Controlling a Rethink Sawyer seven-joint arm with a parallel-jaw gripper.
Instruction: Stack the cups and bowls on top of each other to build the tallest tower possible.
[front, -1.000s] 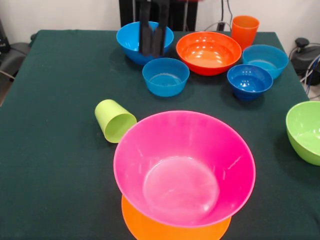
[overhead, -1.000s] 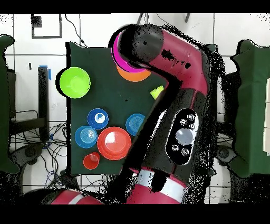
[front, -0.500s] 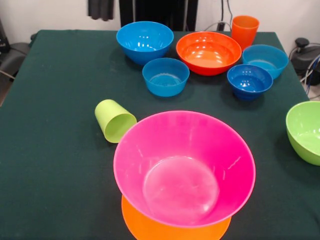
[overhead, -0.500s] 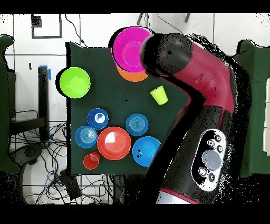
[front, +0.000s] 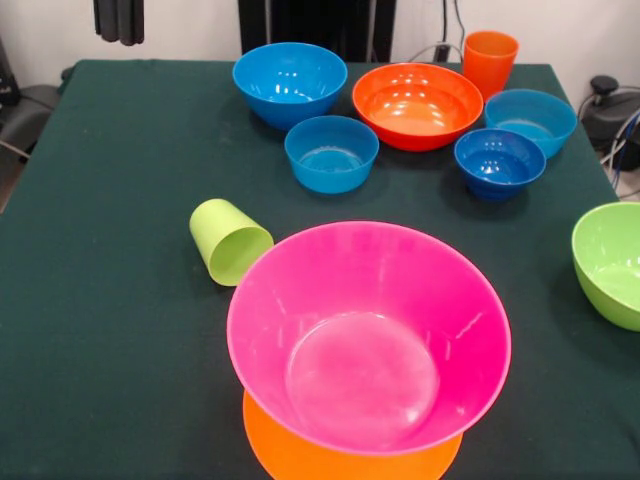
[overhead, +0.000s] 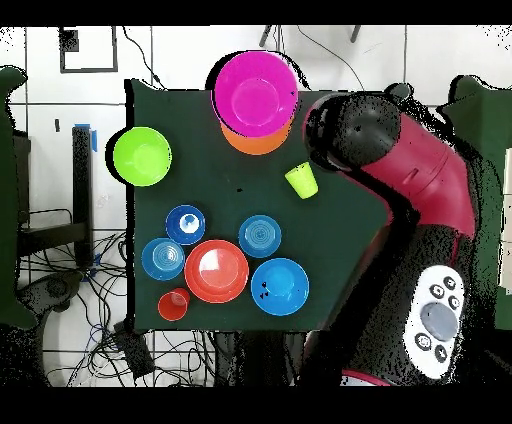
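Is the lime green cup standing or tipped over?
Tipped over: the lime green cup lies on its side on the table, open mouth showing beside the pink bowl.

The front view looks across the green-clothed table (front: 110, 330) toward the robot's side, set low and close, so the pink bowl (front: 368, 335) fills the near foreground. The overhead view looks straight down from high up, taking in the whole table (overhead: 200, 150) and surrounding floor, turned half round. Both share the tabletop; the pink bowl (overhead: 256, 91) sits at its top edge overhead.

Gripper (front: 119, 22) raised over the table's near side.
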